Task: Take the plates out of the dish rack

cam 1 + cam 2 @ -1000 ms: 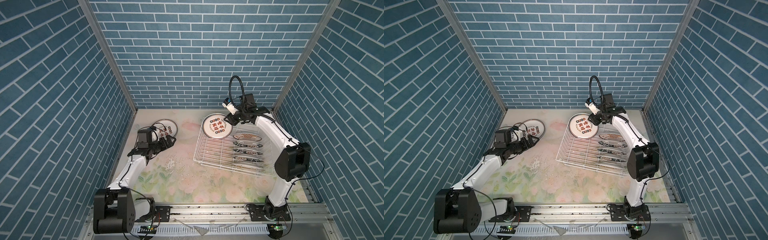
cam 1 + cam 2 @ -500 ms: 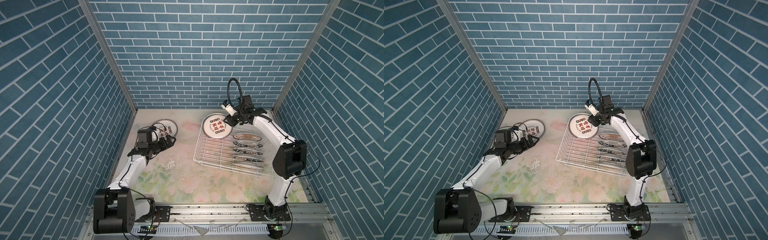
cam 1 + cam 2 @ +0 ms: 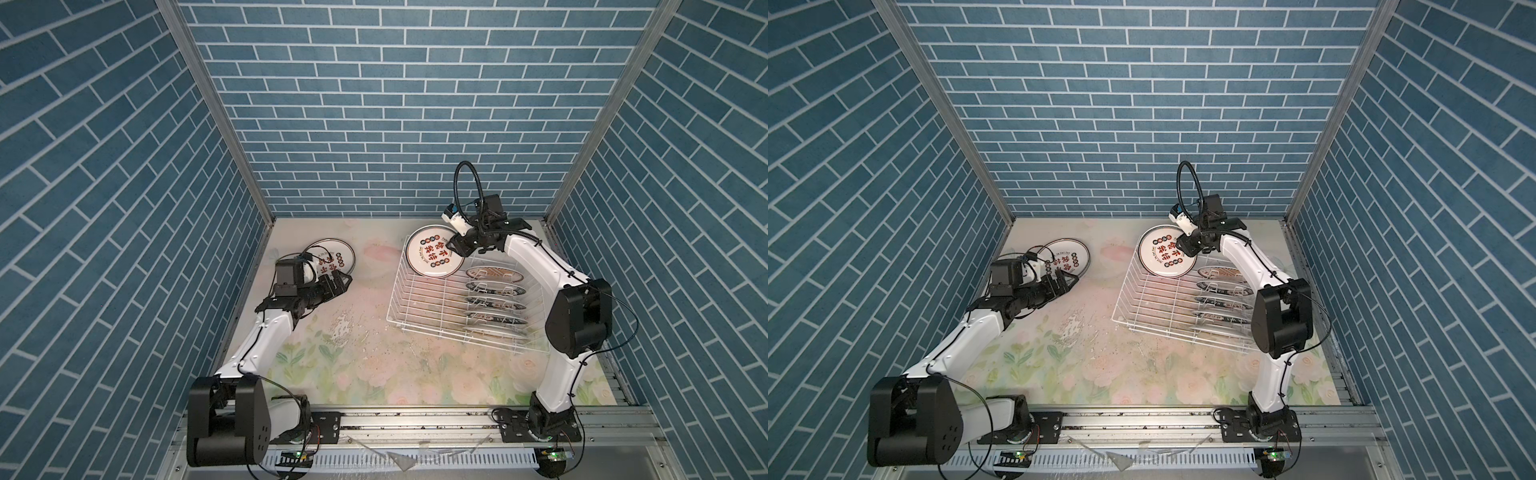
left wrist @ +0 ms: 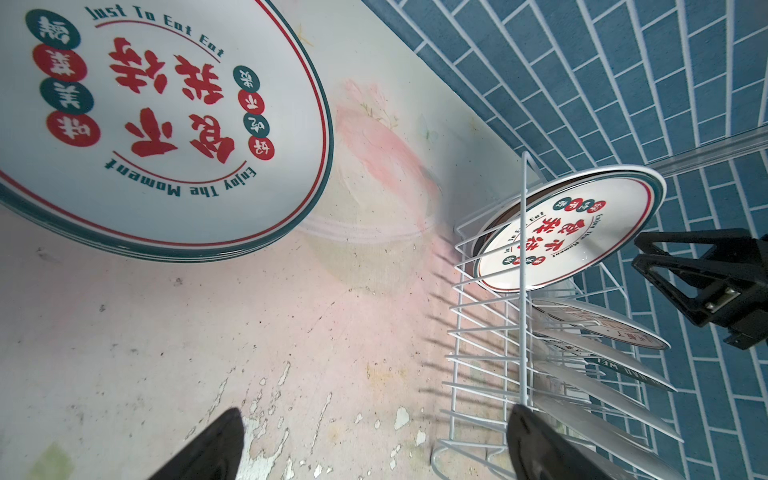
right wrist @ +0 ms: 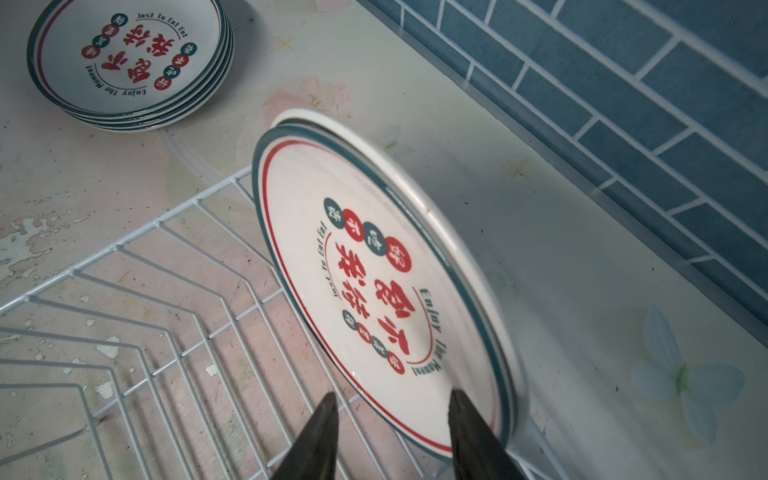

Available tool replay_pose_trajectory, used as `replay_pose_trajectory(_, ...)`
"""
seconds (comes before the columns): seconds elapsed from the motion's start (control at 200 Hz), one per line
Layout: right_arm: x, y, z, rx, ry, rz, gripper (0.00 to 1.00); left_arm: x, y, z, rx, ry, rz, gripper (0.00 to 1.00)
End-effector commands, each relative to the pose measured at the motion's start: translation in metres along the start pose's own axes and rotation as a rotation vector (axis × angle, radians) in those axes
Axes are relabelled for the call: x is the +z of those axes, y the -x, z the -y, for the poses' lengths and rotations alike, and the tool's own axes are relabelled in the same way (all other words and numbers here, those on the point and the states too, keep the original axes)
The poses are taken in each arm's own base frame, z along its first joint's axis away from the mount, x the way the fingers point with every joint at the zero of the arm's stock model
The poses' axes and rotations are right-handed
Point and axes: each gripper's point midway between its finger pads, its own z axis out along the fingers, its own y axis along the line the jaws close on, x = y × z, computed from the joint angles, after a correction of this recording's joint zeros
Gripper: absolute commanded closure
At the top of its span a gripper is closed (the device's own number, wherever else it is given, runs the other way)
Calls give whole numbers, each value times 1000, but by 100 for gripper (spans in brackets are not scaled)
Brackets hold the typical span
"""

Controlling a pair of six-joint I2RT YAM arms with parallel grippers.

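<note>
Right gripper (image 3: 457, 247): jaws stand part-way apart at the right-hand rim of the leaning plate (image 3: 432, 257), which sits at the far left corner of the dish rack (image 3: 428, 307). In the right wrist view, one finger of the right gripper (image 5: 390, 392) crosses the printed face of the leaning plate (image 5: 374, 291). The other finger lies over the dish rack (image 5: 166, 291) wires, clear of the rim. No clamp on the plate is visible.

Leaning plate (image 3: 1165, 255): white, with teal and red rim rings and red characters. It is tilted back against the rack's far end, and its face is visible in both top views. A white edge shows directly behind it. Whether that edge is a second plate cannot be determined.

Left gripper (image 3: 343, 279): jaws fully apart and holding nothing. It is low over the table (image 3: 374, 365), near the stack of plates (image 3: 340, 254). In the left wrist view, table surface and a corner of the dish rack lie between the fingers of the left gripper (image 4: 376, 409).

Stack of plates (image 5: 129, 58): same pattern as the leaning plate. It lies flat on the table at the far left, well apart from the rack. Several rims are visible one above another.

Row of plates (image 3: 496, 303): five plates stand on edge in the slots on the rack's right side, one behind another, under the right arm.

Dish rack (image 3: 1154, 307): white wire, resting on the right half of the floral table and set askew to the table's edges.
</note>
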Motion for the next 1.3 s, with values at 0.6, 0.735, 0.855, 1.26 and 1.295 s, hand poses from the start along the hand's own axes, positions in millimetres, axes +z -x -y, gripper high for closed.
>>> replay_pose_trajectory(0.6, -21, -9, 1, 15, -65, 23, 56, 7, -5, -8, -7, 17, -9, 1)
replay_pose_trajectory(0.735, -25, -16, 2, 47, -94, 22, 56, 7, -6, -9, -6, 21, -12, 1)
replay_pose_trajectory(0.855, -25, -25, 9, 85, -129, 3, 56, 7, -6, -8, -7, 18, -10, 1)
replay_pose_trajectory(1.26, -8, -40, 19, 197, -139, -1, 55, 3, -4, -5, 1, 13, -2, 1)
replay_pose_trajectory(1.295, -7, -41, 21, 211, -146, -2, 55, 4, -5, -5, 0, 12, -3, 1)
